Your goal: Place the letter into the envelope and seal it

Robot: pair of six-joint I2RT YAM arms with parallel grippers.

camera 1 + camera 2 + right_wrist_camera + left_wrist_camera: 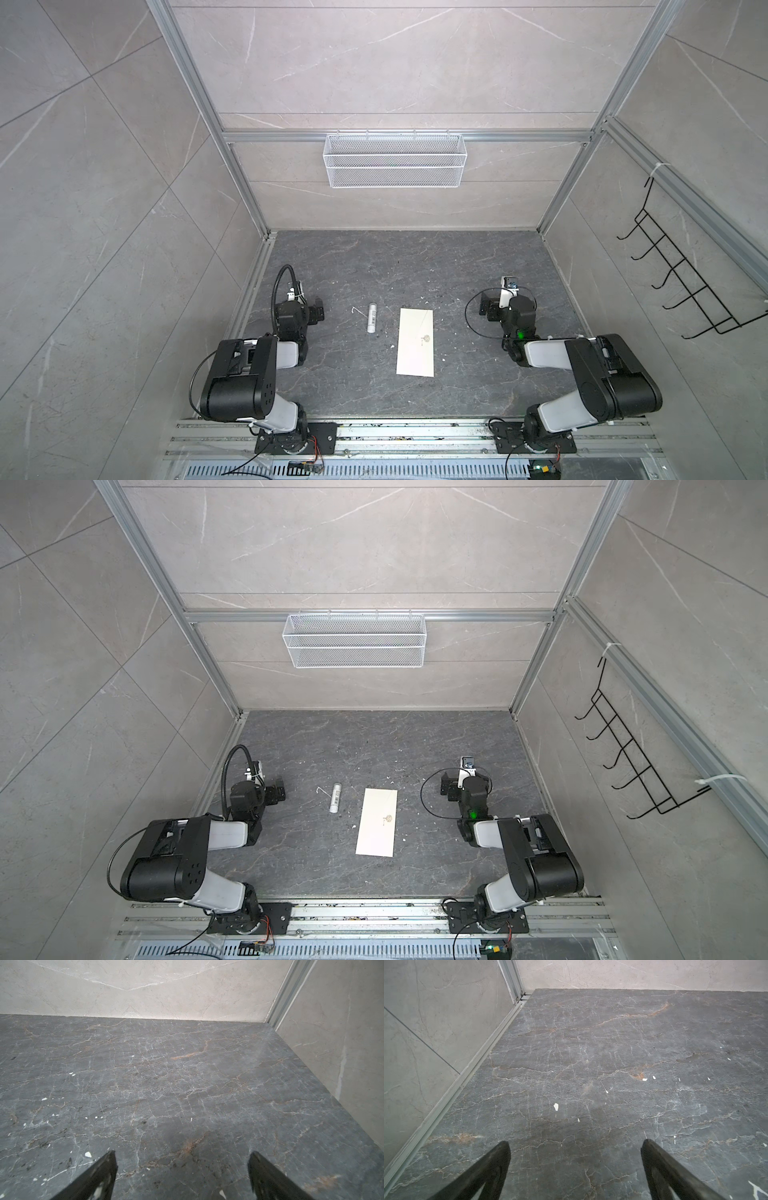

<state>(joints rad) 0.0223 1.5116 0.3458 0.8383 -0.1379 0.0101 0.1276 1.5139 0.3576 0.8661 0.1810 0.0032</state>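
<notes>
envelope (415,343) lies between left claw (575,1141), right claw (182,1152), untouched

You see the envelope (415,343) lying flat on the table (374,257) near its middle; the tube (371,318) lies just left of it, not touching; the wire basket (395,160) hangs on the back wall (395,62) behind both

Cream-white envelope (415,353), dark emblem (425,339); dark grey veined tabletop (353,257); white tube (371,318).

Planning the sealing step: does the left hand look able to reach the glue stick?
Probably yes: the glue stick lies alone on the table between the open, empty left hand and the envelope, with nothing across the path.
</notes>
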